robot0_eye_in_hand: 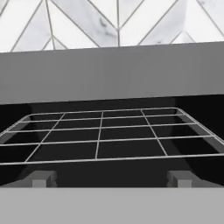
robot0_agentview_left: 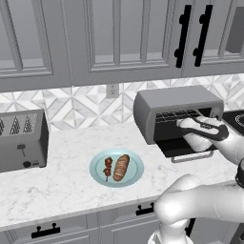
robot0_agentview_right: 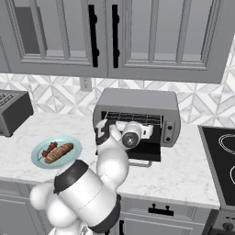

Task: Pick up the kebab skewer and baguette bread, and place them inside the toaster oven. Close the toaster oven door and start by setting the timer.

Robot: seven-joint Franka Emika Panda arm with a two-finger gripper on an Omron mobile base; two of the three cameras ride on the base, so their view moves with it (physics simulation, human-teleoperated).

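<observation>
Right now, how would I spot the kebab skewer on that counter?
Find the marble counter between the slotted toaster and the open toaster oven. On it sits a pale blue plate. The kebab skewer is the thin stick of red and brown chunks, left of the fatter baguette bread.

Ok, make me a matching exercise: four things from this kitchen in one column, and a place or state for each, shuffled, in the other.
Things:
1. baguette bread
2. toaster oven door
3. slotted toaster
4. fingers

Places or states:
A. folded down open
B. spread wide, empty, at the oven's wire rack
C. on the blue plate, beside the kebab skewer
D. at the counter's left end

Pairs: 1-C, 2-A, 3-D, 4-B
</observation>
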